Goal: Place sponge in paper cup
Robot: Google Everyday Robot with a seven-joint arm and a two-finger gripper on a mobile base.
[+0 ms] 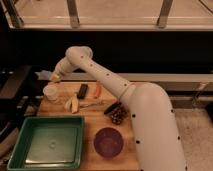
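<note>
My gripper [53,78] is at the far left of the wooden table, just above the paper cup [51,93]. It is shut on the light blue sponge [44,75], which sticks out to the left of the fingers. The cup is small and white, stands upright near the table's back left corner, and sits directly below the sponge. My arm reaches in from the right and crosses the back of the table.
A green tray [20,150] fills the front left. A purple bowl [108,142] sits front centre. A black bar [82,90], an orange stick [97,90], a pale fruit piece [72,104] and dark grapes [118,116] lie mid-table.
</note>
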